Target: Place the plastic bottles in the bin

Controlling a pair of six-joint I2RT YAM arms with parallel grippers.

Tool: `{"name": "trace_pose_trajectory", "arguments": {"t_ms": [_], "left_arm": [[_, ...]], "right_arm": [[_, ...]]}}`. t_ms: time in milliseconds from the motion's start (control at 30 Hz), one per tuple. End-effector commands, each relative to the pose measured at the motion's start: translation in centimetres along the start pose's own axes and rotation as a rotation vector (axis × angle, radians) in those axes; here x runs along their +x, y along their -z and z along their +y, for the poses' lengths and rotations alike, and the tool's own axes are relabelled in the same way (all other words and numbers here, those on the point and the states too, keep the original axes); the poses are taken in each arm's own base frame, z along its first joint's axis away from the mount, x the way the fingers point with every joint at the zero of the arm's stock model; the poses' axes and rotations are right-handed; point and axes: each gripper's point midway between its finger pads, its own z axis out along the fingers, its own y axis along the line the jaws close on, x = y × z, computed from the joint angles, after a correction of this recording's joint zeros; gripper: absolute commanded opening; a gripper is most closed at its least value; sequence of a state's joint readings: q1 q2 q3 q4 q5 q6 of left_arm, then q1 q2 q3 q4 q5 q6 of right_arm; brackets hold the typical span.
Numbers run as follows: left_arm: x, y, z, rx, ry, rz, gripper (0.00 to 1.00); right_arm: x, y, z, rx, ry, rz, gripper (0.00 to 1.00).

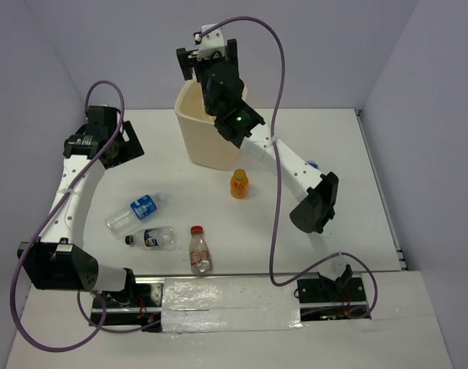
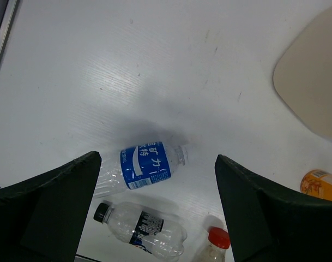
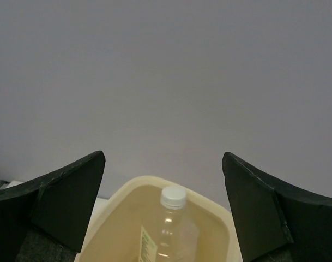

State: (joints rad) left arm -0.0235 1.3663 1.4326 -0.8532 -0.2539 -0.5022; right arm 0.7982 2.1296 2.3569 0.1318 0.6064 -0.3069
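The cream bin (image 1: 197, 132) stands at the back centre. My right gripper (image 1: 209, 58) hangs open and empty above it. In the right wrist view, between the open fingers (image 3: 163, 155), the bin (image 3: 118, 218) holds a clear bottle with a white cap (image 3: 173, 221). On the table lie a blue-labelled bottle (image 1: 135, 211), a black-capped bottle (image 1: 151, 238), a red-capped bottle (image 1: 199, 250) and an upright orange bottle (image 1: 239, 184). My left gripper (image 1: 114, 142) is open and empty, high above the blue-labelled bottle (image 2: 146, 166). The black-capped bottle (image 2: 141, 229) also shows in that view.
A small blue thing (image 1: 313, 163) peeks out behind the right arm's forearm, mostly hidden. The red-capped bottle (image 2: 215, 245), the orange bottle (image 2: 321, 185) and the bin's side (image 2: 313, 87) show at the edges of the left wrist view. Grey walls close in the table.
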Motion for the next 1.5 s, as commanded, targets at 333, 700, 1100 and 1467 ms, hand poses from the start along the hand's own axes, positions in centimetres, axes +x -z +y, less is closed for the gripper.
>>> {"name": "trace_pose_trajectory", "arguments": {"t_ms": [333,700,1100,1467], "left_arm": [[-1.4,0.7,-0.7,0.042,0.032,-0.057,0.99],[-0.5,-0.6,-1.4,0.065,0.032,-0.019,0.99],[-0.6,-0.8,-1.8,0.080,0.040,-0.010,1.00],[0.1,-0.9,-2.1,0.097,0.051,0.019,0.99]], "right_arm": [[8.2,14.4,-21.2,0.317,-0.238,0.560,0.97],[26.5,30.5,-27.8,0.553,-0.417,1.064,1.00],[33.8,28.7,-30.8,0.585,-0.240,1.225,1.00],[39.2,28.5,-31.3,0.583,-0.167,1.313,0.81]]}}
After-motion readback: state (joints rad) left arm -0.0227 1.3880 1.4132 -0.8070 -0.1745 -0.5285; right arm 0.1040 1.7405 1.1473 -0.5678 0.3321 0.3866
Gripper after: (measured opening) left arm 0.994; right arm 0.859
